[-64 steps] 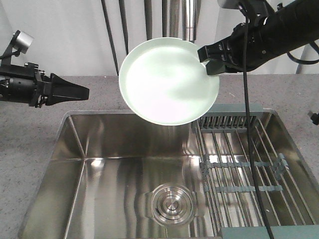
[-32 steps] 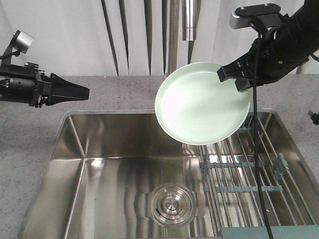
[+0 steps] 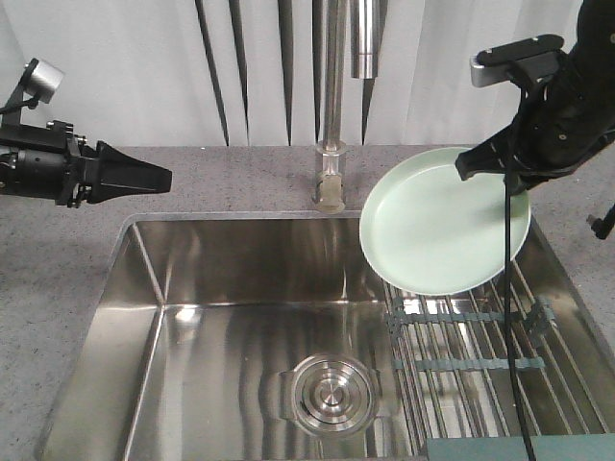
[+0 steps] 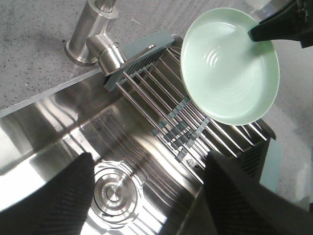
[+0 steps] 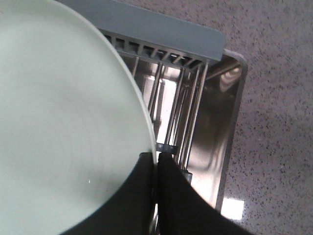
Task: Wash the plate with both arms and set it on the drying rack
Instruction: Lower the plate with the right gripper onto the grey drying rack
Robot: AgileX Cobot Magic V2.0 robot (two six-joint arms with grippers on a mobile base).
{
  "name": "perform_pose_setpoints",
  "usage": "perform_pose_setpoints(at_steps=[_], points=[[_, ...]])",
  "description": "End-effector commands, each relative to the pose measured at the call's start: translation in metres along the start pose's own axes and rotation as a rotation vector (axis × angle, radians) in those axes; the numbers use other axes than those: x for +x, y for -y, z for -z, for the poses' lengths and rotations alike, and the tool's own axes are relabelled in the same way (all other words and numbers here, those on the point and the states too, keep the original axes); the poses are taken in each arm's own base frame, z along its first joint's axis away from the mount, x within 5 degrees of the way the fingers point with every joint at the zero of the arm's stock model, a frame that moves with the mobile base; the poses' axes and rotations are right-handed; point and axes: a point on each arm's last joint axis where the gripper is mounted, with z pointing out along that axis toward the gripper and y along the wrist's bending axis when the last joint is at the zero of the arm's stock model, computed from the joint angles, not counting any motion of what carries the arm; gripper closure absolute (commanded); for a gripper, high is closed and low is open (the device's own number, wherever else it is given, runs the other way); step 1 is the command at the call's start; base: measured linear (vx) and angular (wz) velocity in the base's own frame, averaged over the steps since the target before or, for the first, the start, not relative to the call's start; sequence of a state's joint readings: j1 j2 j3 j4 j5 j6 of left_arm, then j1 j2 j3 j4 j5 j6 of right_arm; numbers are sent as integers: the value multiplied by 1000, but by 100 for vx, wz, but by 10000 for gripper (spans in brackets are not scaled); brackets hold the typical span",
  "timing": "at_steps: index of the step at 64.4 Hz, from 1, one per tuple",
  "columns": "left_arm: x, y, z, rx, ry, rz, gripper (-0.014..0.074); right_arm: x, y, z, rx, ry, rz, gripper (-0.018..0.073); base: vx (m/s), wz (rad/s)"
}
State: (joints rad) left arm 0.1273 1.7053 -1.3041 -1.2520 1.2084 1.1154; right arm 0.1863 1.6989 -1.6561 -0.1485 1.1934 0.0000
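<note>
The pale mint-green plate (image 3: 437, 226) hangs tilted in the air above the drying rack (image 3: 480, 355), which lies over the right part of the sink. My right gripper (image 3: 473, 165) is shut on the plate's upper right rim; in the right wrist view its jaws (image 5: 155, 159) pinch the rim of the plate (image 5: 63, 122). The plate (image 4: 227, 68) and rack (image 4: 176, 103) also show in the left wrist view. My left gripper (image 3: 163, 177) hovers over the counter at the left of the sink, empty; its fingers (image 4: 54, 196) stand wide apart in the left wrist view.
A steel sink (image 3: 231, 288) with a round drain (image 3: 329, 392) lies below. A steel tap (image 3: 332, 178) rises behind the sink, its spout end (image 3: 363, 48) hanging above. Speckled grey counter (image 3: 58, 279) surrounds the sink.
My right gripper has carried the plate to the right and down, from in front of the tap to above the drying rack. The left arm has not moved.
</note>
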Motion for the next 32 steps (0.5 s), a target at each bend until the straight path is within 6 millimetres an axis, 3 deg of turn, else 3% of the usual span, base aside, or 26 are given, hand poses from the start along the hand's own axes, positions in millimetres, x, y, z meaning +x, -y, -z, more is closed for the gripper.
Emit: perform_pose_setpoints(at_steps=[1,17,32], points=[[-15,24,11,63,78,-34,134,0,19,3,40,36,-53,563,0,0],[-15,24,11,63,78,-34,134,12,46,-36,69,19,-183,554,0,0],[-15,24,11,63,78,-34,134,22,46,-56,54,17,-184,550,0,0]])
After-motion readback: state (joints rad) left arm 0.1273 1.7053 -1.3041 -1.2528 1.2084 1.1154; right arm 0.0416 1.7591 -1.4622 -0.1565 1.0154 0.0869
